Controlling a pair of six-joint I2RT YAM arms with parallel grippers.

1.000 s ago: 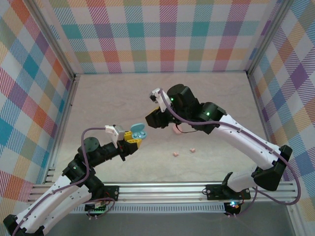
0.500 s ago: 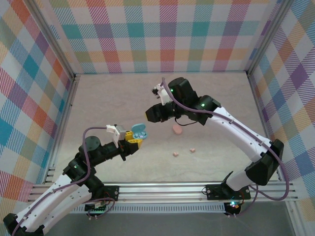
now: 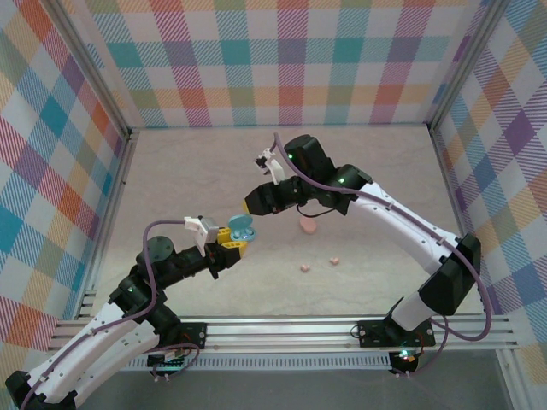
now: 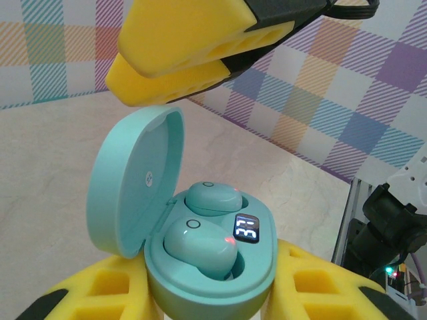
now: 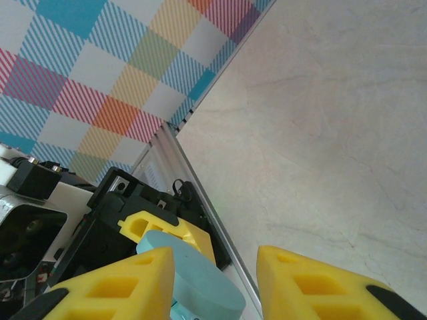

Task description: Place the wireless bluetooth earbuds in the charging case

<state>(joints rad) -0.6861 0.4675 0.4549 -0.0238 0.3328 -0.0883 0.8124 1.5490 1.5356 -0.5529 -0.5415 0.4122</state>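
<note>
The table [image 3: 188,171] is a pale beige surface with faint marbling. A pink oval case [image 3: 308,225] lies on it near the right gripper [image 3: 253,205], off to that gripper's right, by the wrist behind it. One pink earbud [image 3: 304,267] and a second pink earbud [image 3: 335,260] lie near each other but apart, well to the right of the left gripper [image 3: 232,248] and on the near side of the case.

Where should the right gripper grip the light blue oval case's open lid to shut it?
Take the lid by its free top rim, coming from above. It stands nearly upright, hinged low on the light blue oval case that the left gripper clamps, so the right gripper fingers can likely straddle its thin edge.
</note>
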